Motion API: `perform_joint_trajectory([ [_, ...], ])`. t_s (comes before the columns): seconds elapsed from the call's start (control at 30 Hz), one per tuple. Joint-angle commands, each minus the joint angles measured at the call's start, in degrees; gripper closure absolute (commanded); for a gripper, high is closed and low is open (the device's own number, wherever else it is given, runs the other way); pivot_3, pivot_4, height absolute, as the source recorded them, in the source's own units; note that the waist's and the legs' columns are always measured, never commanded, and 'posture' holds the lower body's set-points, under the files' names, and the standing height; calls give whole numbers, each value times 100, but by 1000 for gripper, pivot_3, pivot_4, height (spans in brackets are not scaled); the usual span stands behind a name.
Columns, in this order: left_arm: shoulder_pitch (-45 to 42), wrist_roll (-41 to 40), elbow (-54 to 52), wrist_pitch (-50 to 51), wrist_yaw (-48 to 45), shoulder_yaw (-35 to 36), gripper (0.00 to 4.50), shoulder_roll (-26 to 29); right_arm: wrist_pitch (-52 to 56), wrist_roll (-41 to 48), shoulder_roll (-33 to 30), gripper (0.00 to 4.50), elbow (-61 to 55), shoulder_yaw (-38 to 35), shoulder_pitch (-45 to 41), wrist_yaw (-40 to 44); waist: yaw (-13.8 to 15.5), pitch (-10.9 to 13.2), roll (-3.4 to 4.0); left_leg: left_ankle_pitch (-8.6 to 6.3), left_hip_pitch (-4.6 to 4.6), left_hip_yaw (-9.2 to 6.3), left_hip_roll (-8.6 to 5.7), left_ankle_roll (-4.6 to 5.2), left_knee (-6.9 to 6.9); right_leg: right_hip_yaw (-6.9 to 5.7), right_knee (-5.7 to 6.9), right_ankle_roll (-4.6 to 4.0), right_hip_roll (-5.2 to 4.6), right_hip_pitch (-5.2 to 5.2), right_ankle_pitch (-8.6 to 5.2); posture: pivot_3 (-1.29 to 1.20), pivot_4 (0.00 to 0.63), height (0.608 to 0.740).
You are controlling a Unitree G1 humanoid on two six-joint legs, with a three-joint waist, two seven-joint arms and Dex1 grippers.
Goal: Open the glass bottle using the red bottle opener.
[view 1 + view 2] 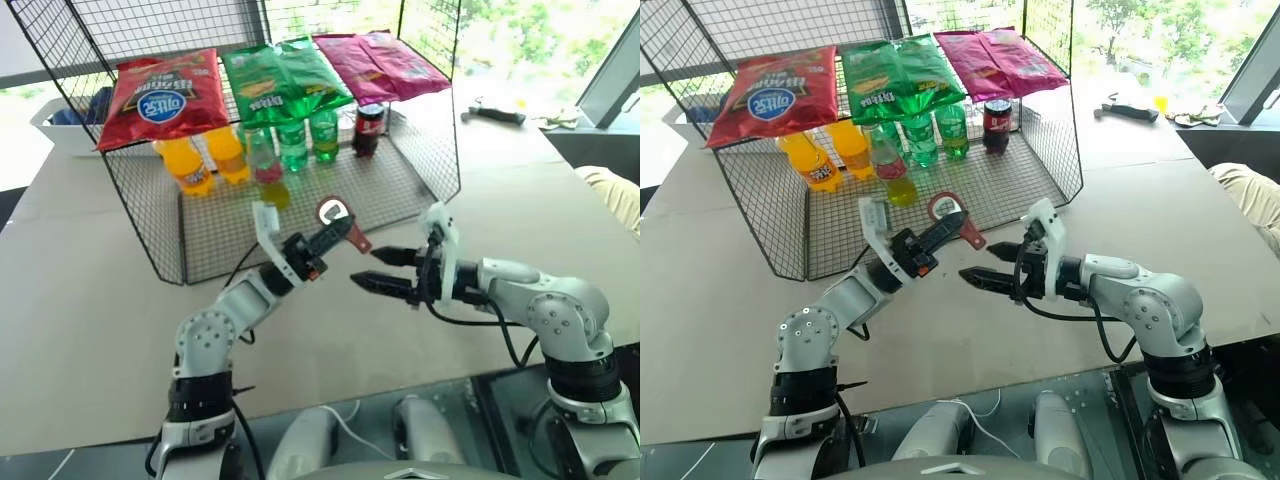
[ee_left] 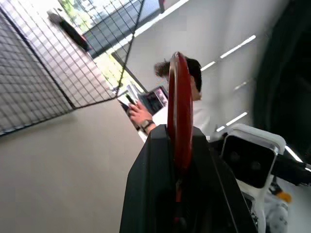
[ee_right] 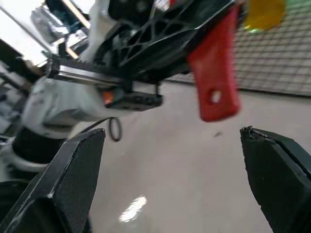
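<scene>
**Red opener held mid-air between the two grippers, bottle waiting in the wire rack**

Red and flat, the red bottle opener (image 1: 340,221) is sitting clamped in the left gripper (image 1: 325,238), whose black fingers are pressed tight on its middle; the ring head is pointing up toward the rack and the handle with its small hole is sticking out toward the other arm. The right gripper (image 1: 385,270) is hanging just beside that handle with its jaws spread wide and nothing between them (its wrist view is showing the handle hanging between the two black fingers (image 3: 73,174), apart from both).

The glass bottle (image 1: 266,165) is standing upright on the floor of the wire mesh rack (image 1: 150,230), among the green soda bottles (image 1: 308,135), right of the orange soda bottles (image 1: 205,155) and under the snack bags (image 1: 280,75). It is well apart from both grippers.

Judging by the pose, this looks like a hand-over or regrip of the opener. To do it well, the right jaws should be closing squarely on the bare handle, clear of the left fingers, and the left should be letting go only once that grip is firm. The ring head should stay free for hooking the cap, with one gripper left to steady the bottle.
</scene>
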Motion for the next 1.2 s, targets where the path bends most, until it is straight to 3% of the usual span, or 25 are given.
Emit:
perform_joint_trajectory([
  [0.03,-110,-107,25,243,-386,-156,4456,114,365,593,209,0,123,-221,-265,-113,7,0,1,0,0,-2,1,0,-2,-1,0,-1,0,-1,0,0,150,740],
  [0.17,-184,0,160,329,-606,-282,4456,112,749,1337,375,0,272,-498,-503,-252,32,2,3,0,-2,-1,0,0,-2,1,-3,0,-6,-2,0,0,150,740],
  [0.33,-117,64,136,374,-754,-322,4456,104,942,1649,282,0,274,-564,-579,-353,31,2,4,-2,-3,-1,-2,3,-2,2,-7,0,-14,-2,0,0,150,740],
  [0.43,-57,98,95,369,-791,-321,4500,108,1060,1768,100,1379,203,-490,-568,-229,32,3,4,-2,-6,-1,-1,3,-3,1,-7,0,-14,-5,0,0,150,740],
  [0.7,42,-54,-39,494,-868,-326,4500,190,1062,1804,-18,4378,217,-393,-595,-127,24,3,4,-2,-8,1,1,3,-3,2,-7,0,-13,-8,0,0,150,740],
  [0.93,88,-78,-148,410,-1069,-350,4500,258,1039,1729,-62,4378,123,-223,-438,-175,34,3,5,-2,-10,0,1,4,-3,1,-8,0,-13,-9,0,0,150,740],
  [1.03,67,280,-220,104,-1214,-385,3449,297,881,1490,-174,4500,51,-175,-270,-156,37,3,5,-2,-12,0,1,4,-2,0,-10,1,-14,-9,0,0,150,740],
  [1.13,73,553,-270,-103,-1249,-402,1873,299,713,1246,-286,4500,-32,-116,-57,-158,34,3,6,-2,-15,0,1,4,-3,0,-12,1,-13,-12,0,0,150,740],
  [1.2,53,678,-242,-230,-1203,-348,1107,273,619,1127,-374,4500,-118,-92,123,-120,37,3,5,-2,-23,0,1,4,-3,0,-12,1,-14,-21,0,0,150,740],
])
